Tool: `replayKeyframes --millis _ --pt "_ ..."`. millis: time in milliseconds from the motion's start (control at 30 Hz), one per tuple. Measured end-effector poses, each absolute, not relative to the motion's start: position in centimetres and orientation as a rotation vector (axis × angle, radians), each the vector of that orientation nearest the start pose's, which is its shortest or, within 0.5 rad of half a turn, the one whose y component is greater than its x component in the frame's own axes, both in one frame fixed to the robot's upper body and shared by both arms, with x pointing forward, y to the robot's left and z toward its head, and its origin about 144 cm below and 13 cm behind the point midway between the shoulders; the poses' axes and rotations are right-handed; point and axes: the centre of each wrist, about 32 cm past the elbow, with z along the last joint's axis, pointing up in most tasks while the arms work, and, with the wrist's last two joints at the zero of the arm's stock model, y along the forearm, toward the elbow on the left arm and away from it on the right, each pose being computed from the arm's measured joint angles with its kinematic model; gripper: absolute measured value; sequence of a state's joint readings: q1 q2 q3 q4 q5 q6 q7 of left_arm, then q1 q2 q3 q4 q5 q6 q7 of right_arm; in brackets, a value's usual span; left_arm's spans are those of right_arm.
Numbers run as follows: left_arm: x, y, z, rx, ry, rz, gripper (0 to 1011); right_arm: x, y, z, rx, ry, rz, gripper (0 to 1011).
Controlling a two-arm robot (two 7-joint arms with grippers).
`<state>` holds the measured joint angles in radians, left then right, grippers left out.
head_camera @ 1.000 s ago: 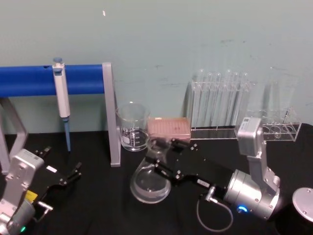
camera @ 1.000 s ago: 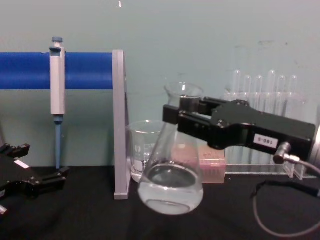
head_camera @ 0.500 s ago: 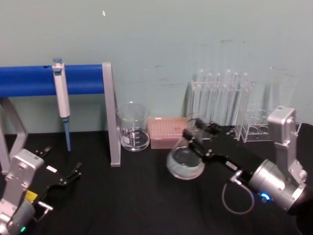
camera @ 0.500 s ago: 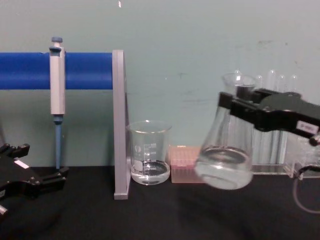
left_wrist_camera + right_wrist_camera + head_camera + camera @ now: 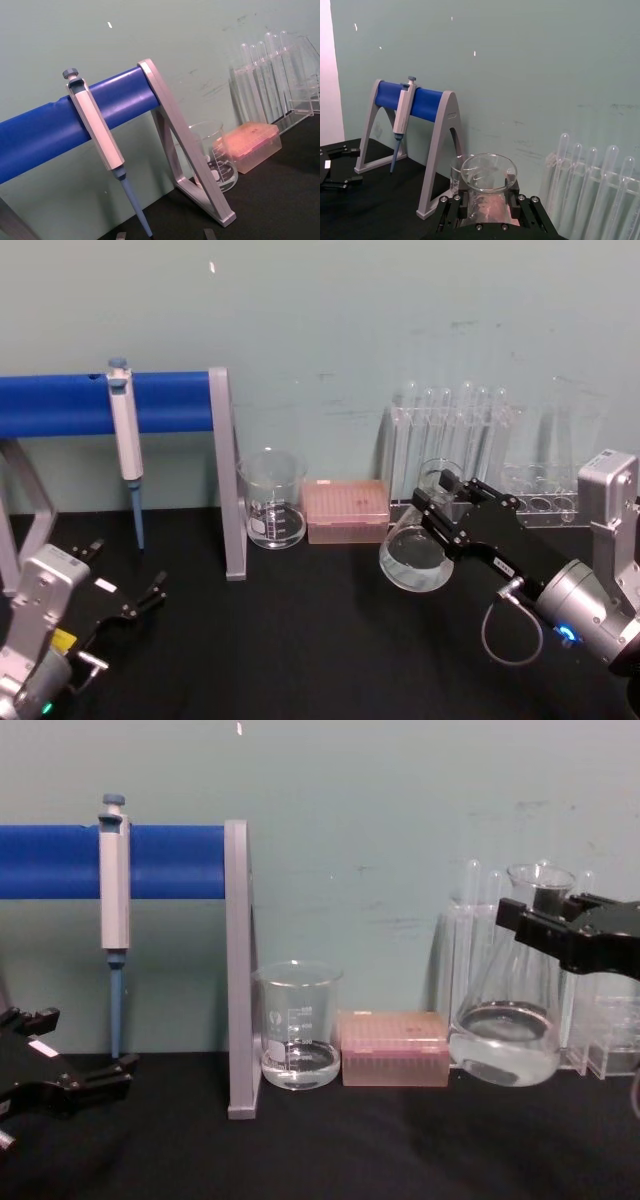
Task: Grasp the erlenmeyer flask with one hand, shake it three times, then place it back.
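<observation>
The left hand (image 5: 130,566) is lying nearest the robot, low at the left edge of the black bench (image 5: 300,650). Its 2 fingers are standing apart and gripping nothing. It is parked well apart from the glassware, so it is not obstructing the working arm.

Farther forward on the right, the right hand (image 5: 441,502) is reaching in from the right edge. It is clamping the neck of the erlenmeyer flask (image 5: 414,556), with 1 finger on each side just below the flared rim. The neck is the narrowest section, and the flare above the fingers is guarding against downward slip. The flask is hanging slightly tilted, with its wide base apparently just off the bench and to the right of the pink tip box (image 5: 345,508). Clear liquid is lying low in the cone, which is leaving headroom for swirling. The shake step appears to be in hand. The number of shakes cannot be told, and the flask is not yet set down.

Along the wall, the glass beaker (image 5: 272,502) is standing just left of the tip box. The blue-barred stand (image 5: 160,405) is carrying 1 pipette (image 5: 124,430) tip down, which is keeping its tip off the bench. The test tube rack (image 5: 455,445) is standing close behind the flask, so any rearward swing is risking contact with the tubes.
</observation>
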<state>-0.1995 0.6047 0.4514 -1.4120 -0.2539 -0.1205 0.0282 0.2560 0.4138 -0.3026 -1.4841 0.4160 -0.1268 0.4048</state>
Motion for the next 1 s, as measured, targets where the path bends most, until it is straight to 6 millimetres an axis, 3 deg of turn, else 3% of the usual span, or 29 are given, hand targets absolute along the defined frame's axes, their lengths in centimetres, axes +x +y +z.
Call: replayKeyframes --millis 1000 --pt "48.9 31.0 114.0 0.304 -0.285 1.248 1001 52.7 -24.3 118.8 0.053 -0.131 -0.731 449"
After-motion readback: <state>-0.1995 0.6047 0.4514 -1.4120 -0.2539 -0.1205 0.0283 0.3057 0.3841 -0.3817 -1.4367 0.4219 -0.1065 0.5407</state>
